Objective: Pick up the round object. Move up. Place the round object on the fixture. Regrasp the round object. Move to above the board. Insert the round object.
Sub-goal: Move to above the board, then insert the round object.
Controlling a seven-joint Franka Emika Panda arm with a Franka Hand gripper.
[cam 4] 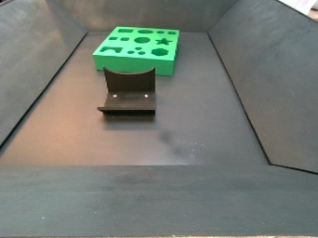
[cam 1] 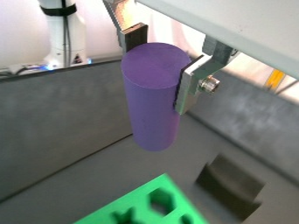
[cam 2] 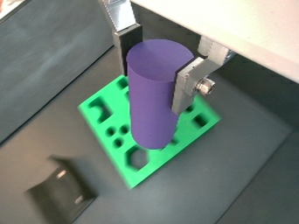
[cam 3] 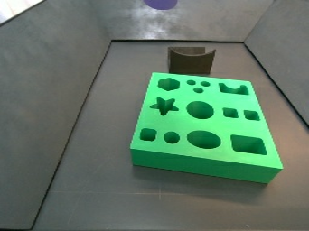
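High above the floor, the gripper [cam 1: 158, 59] pinches the round object [cam 1: 156, 96] near its upper end, silver fingers [cam 2: 193, 80] pressed to opposite sides, the peg hanging upright — clear of everything below. Only its lower tip [cam 3: 161, 4] shows in a side view, above the far wall. The fixture [cam 3: 191, 59] stands empty just beyond the board's [cam 3: 205, 122] far edge. My judgement: the lift is done and inserting into the board comes next.
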